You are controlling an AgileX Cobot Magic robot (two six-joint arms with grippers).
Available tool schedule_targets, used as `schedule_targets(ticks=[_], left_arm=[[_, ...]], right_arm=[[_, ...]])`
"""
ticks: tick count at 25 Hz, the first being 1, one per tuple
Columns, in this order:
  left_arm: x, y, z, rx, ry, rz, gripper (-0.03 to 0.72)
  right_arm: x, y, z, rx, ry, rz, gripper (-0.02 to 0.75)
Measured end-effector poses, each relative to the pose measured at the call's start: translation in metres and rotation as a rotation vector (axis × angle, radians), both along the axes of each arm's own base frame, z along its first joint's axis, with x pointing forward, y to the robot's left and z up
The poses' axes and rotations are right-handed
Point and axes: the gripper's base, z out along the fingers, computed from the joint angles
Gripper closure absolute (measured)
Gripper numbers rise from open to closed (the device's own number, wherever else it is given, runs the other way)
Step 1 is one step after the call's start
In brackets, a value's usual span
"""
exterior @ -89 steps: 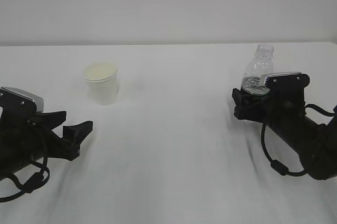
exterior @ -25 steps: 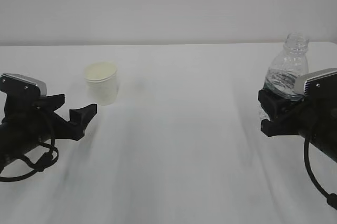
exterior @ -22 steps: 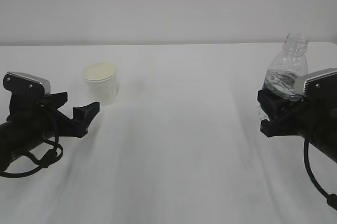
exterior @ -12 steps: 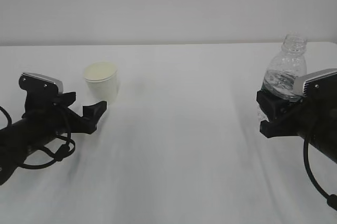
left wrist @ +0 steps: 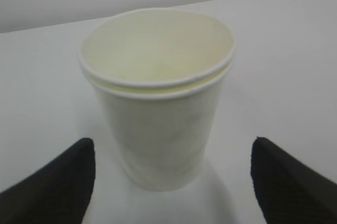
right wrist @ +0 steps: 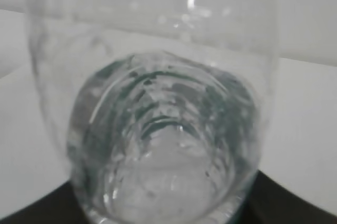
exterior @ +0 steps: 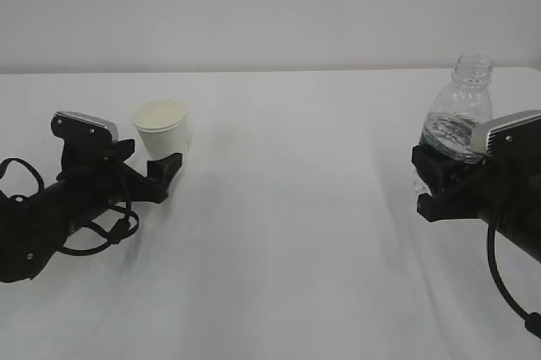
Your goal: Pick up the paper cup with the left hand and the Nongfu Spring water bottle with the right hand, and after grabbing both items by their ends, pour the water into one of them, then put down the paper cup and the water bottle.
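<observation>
The white paper cup (exterior: 162, 128) stands upright on the table at the left; in the left wrist view the paper cup (left wrist: 158, 108) fills the centre. My left gripper (exterior: 152, 157) is open, and its black fingertips (left wrist: 79, 166) stand on either side of the cup's base without touching it. At the right, my right gripper (exterior: 439, 172) is shut on the lower body of the Nongfu Spring water bottle (exterior: 459, 115), which is held off the table, capless and leaning slightly. Water (exterior: 450, 133) shows inside. Close up, the bottle (right wrist: 158, 129) fills most of the right wrist view.
A white table (exterior: 296, 233) spreads across the view, its far edge meeting a plain pale wall (exterior: 270, 5). Cables loop under the left arm (exterior: 51, 216) and the right arm (exterior: 507, 216). Nothing else stands on the table.
My left gripper has slid forward and right toward the cup, so its fingers now flank the cup's base. The right gripper has lifted the bottle and moved it.
</observation>
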Motion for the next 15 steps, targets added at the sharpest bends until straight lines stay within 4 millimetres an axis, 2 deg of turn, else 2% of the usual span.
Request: schedule_targets(ticks=[3,15], left_arm=[[0.004,-0.001,-0.006,0.001,0.004,0.000,-0.002],[0.022,-0.006,-0.004,-0.011,-0.045,0.000,0.000]], right_arm=[[0.000,0.000,0.000,0.000,0.000,0.000,0.391],[0.000,0.000,0.000,0.001,0.000,0.000,0.391]])
